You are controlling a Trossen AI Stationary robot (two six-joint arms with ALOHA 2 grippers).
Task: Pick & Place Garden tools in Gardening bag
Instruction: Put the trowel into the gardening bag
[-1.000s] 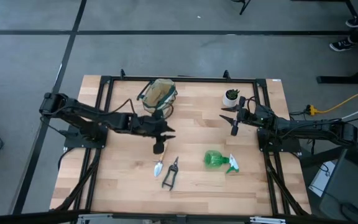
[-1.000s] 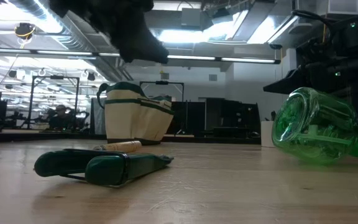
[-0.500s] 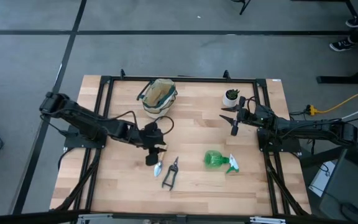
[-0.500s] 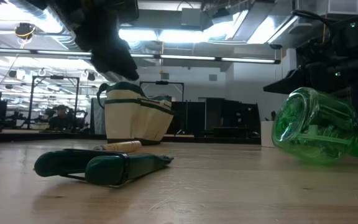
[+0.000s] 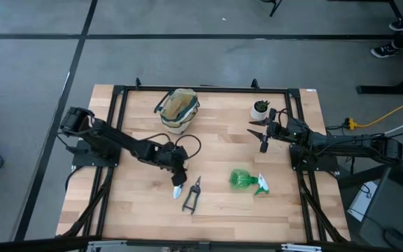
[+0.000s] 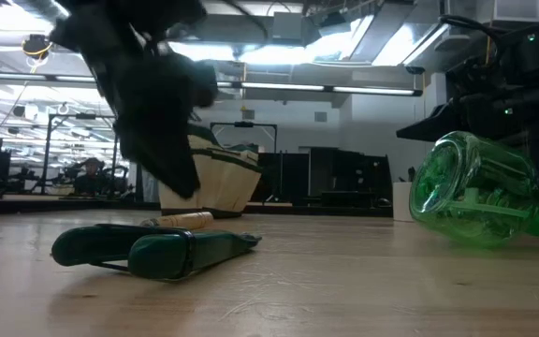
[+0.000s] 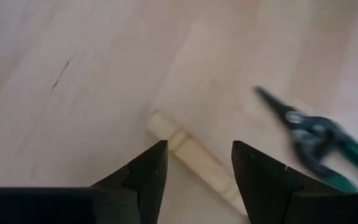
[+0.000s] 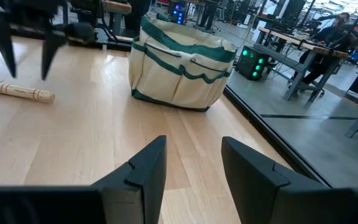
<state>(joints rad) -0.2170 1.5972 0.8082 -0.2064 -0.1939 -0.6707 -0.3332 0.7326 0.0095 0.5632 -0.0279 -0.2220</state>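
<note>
The wooden-handled trowel (image 5: 178, 190) lies flat on the table near the middle, with the black pruning shears (image 5: 192, 197) just to its right. The green spray bottle (image 5: 245, 180) lies on its side farther right. The beige bag (image 5: 178, 108) stands at the far side. My left gripper (image 5: 179, 175) is open, pointing down just above the trowel's handle (image 7: 188, 151), one finger on either side and not touching it. My right gripper (image 5: 262, 140) is open and empty at the right, near the potted plant (image 5: 260, 108). The hand rake is not in view.
The low view shows the shears (image 6: 148, 249) nearest, the trowel's handle (image 6: 182, 220) behind them, and the bag (image 6: 215, 178) farther back. A black frame (image 5: 121, 91) runs around the table's far edge and sides. Bare wood lies left of the trowel.
My left gripper has come away from beside the bag, gone a little toward the table's near edge and sunk down over the trowel's handle. The tools, the bag and my right arm have kept still.
</note>
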